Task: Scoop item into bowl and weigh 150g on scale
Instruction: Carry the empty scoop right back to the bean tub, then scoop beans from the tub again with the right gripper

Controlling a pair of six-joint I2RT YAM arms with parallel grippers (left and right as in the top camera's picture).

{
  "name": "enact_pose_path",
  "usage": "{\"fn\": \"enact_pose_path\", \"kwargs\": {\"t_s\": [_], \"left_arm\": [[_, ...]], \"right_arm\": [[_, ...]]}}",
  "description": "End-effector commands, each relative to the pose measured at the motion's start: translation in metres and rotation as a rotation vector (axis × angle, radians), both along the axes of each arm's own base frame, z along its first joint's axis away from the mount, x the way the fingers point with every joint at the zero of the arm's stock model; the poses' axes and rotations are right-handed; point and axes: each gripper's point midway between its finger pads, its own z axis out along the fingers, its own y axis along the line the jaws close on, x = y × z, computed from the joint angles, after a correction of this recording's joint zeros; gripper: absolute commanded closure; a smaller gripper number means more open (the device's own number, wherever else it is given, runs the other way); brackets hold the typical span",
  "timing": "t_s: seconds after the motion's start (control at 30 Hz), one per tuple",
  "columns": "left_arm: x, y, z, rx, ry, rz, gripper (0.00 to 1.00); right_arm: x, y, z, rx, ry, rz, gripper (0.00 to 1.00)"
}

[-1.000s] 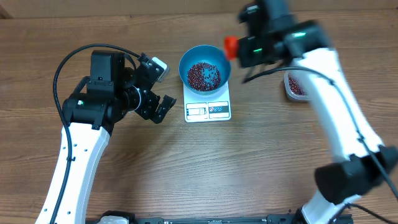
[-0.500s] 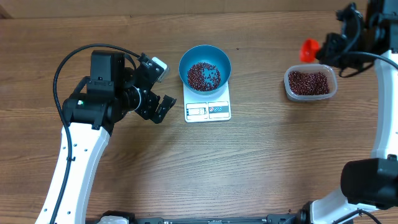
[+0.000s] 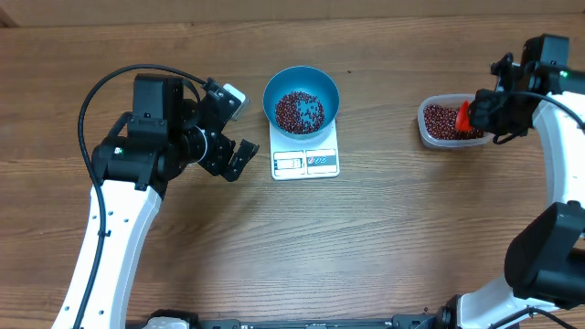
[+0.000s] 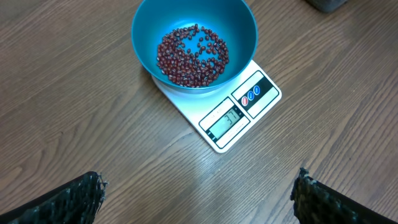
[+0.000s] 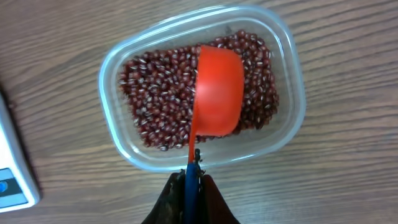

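Wooden table (image 3: 393, 238) seen overhead: blue bowl (image 3: 302, 99) sits on the scale (image 3: 305, 161), left gripper (image 3: 236, 128) spread wide to its left. Left wrist: beans (image 4: 193, 55) cover only the bowl's floor. Right wrist: right gripper (image 5: 189, 186) pinches the scoop (image 5: 217, 90) by its handle over the tub (image 5: 124, 149); the loose, light beans will likely roll, so dig underneath.

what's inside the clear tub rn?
Visible: beans across the tub floor, and the red scoop held by the right gripper. Whatever lies under the scoop is covered; whether it touches the beans is unclear.
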Motion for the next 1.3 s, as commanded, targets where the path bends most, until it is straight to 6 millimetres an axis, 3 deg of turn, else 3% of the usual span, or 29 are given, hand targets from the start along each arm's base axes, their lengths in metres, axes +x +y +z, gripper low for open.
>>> {"fn": "enact_pose_path", "kwargs": {"t_s": [0.0, 0.4, 0.77, 0.93, 1.27], "left_arm": [[0.001, 0.001, -0.003, 0.014, -0.006, -0.017, 0.01], [0.001, 0.001, -0.003, 0.014, -0.006, -0.017, 0.0], [0.001, 0.001, -0.003, 0.014, -0.006, -0.017, 0.0], [0.001, 0.001, -0.003, 0.014, -0.006, -0.017, 0.0], [0.001, 0.001, -0.003, 0.014, -0.005, -0.017, 0.0]], "right_arm": [[-0.002, 0.0, -0.014, -0.005, 0.012, 0.003, 0.96], [-0.006, 0.023, -0.052, 0.116, -0.003, 0.039, 0.96], [-0.005, 0.052, -0.042, 0.326, -0.046, 0.078, 0.96], [-0.008, 0.046, -0.038, 0.391, -0.053, 0.049, 0.96], [-0.016, 0.012, -0.022, 0.551, -0.113, -0.064, 0.96]]}}
